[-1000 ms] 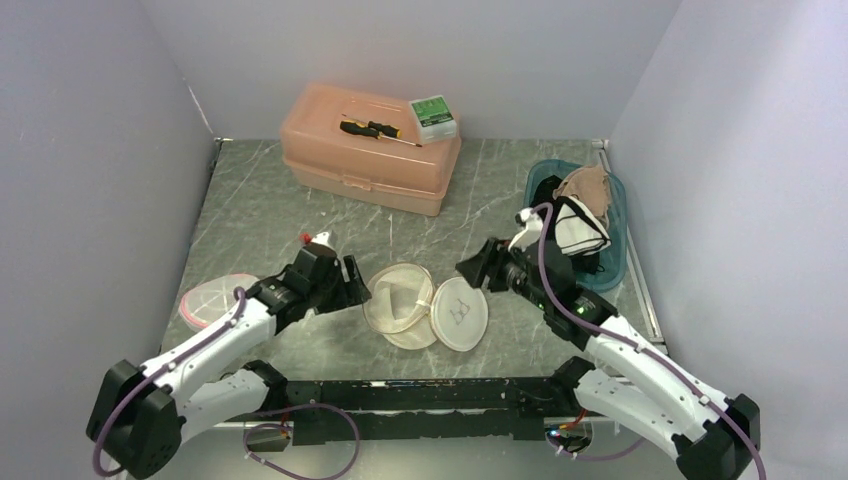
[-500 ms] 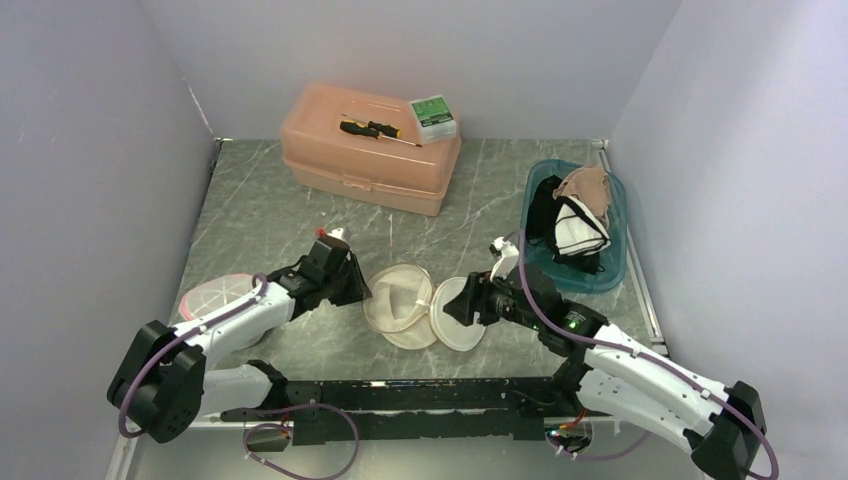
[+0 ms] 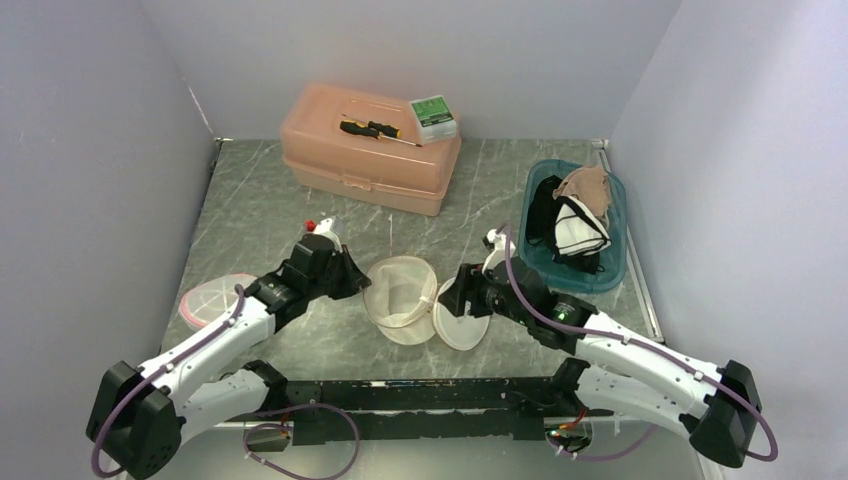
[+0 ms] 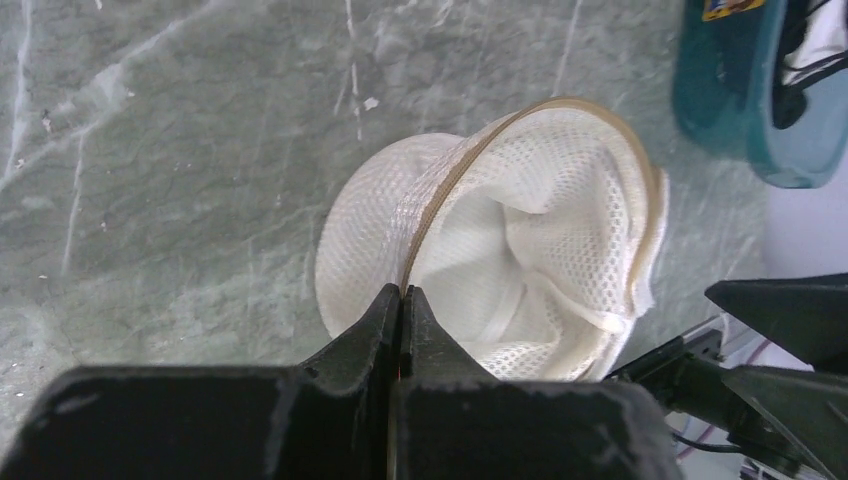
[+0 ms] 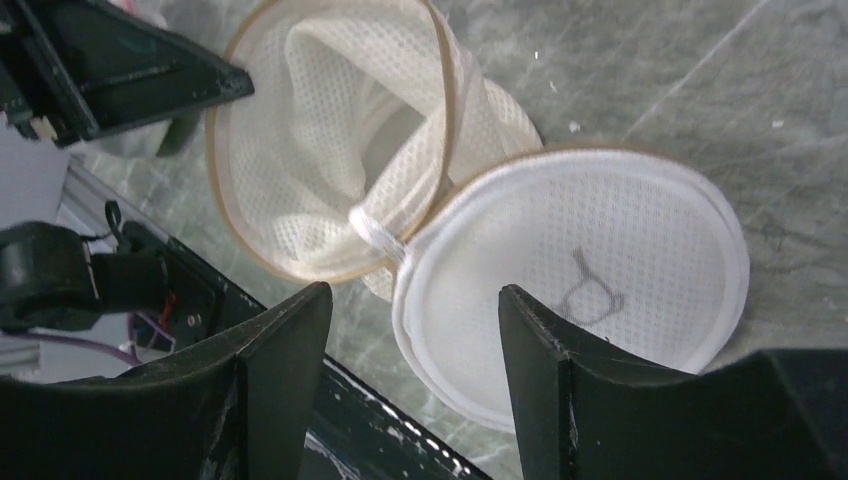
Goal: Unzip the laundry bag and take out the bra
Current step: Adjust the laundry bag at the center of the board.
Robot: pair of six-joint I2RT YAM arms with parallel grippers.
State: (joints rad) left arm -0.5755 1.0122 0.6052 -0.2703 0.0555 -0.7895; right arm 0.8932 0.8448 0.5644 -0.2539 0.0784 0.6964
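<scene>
The laundry bag (image 3: 400, 290) is a round white mesh pouch with a tan zipper rim. It lies unzipped at the table's front middle, its mouth gaping (image 4: 540, 230) (image 5: 330, 150). Its round flap (image 3: 462, 318) (image 5: 590, 270) lies flat beside it, to the right. My left gripper (image 3: 358, 285) (image 4: 401, 290) is shut on the bag's tan rim at its left side. My right gripper (image 3: 455, 298) (image 5: 415, 295) hovers open over the flap's left edge, holding nothing. Only mesh folds and a white strap show inside; I cannot make out a bra there.
A teal bin (image 3: 610, 270) at the right holds beige, black and white garments. A peach plastic case (image 3: 370, 160) at the back carries two screwdrivers (image 3: 378, 129) and a small green box (image 3: 433, 115). A pink-rimmed mesh disc (image 3: 210, 298) lies at the left. Walls close in on three sides.
My left gripper has closed from open onto the bag's rim. My right arm has swung left and down from near the bin to over the flap.
</scene>
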